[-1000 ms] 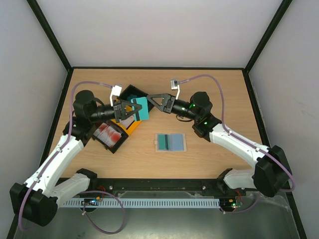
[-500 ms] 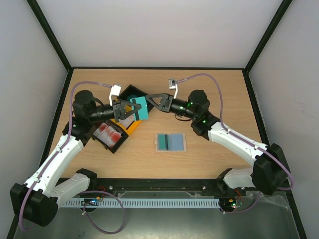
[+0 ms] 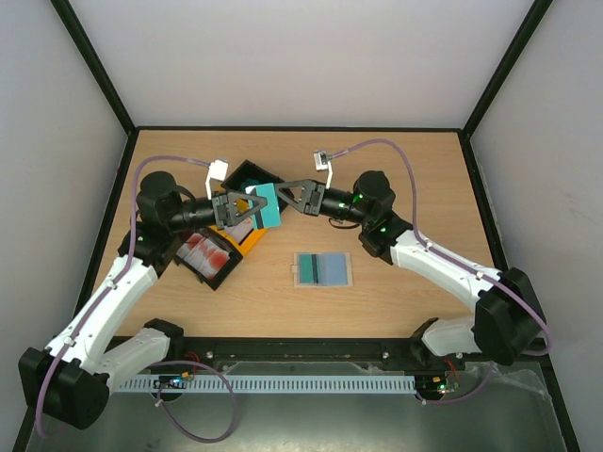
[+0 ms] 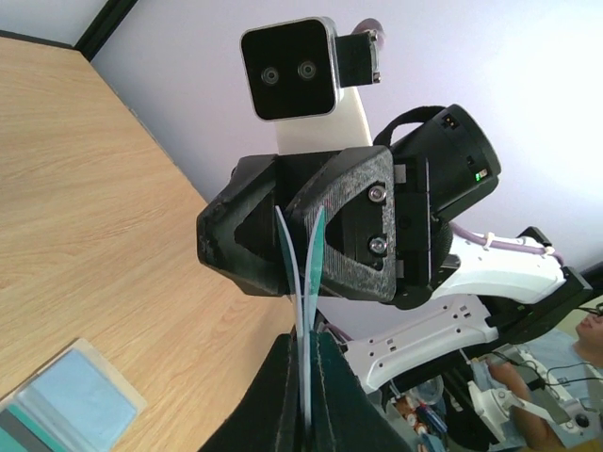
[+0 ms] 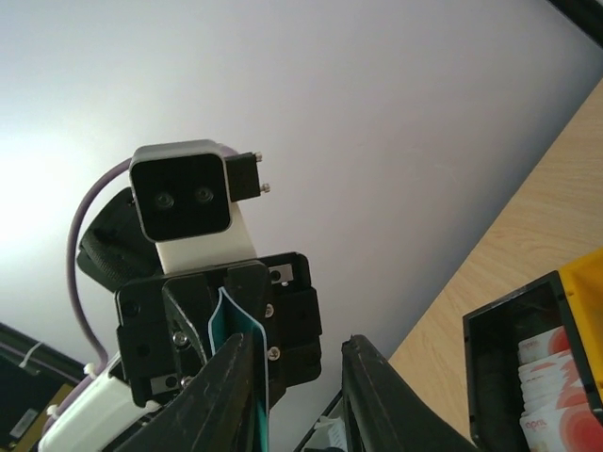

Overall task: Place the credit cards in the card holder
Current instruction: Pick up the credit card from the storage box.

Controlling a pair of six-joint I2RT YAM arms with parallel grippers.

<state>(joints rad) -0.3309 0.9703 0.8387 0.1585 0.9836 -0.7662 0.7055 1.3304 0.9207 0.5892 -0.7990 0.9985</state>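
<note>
My left gripper point(image 3: 247, 209) hangs above the bins, shut on two credit cards held on edge. Both cards are teal point(image 3: 267, 205) point(image 4: 317, 245), and their free ends splay apart. My right gripper point(image 3: 285, 195) faces them from the right, its jaws apart. In the right wrist view a teal card point(image 5: 229, 315) lies against the inner side of the left finger point(image 5: 221, 377), while the other finger stands well off. The card holder point(image 3: 334, 270) point(image 4: 85, 377) lies open on the table, a teal card in one pocket.
A black bin point(image 3: 203, 254) point(image 5: 542, 377) holding white cards with red marks sits under my left arm. A yellow bin point(image 3: 240, 237) lies beside it, and another black bin point(image 3: 252, 174) stands behind the grippers. Cables loop over both arms.
My right gripper has slid left up to the held cards and its jaws have narrowed. The left gripper and its cards have stayed put.
</note>
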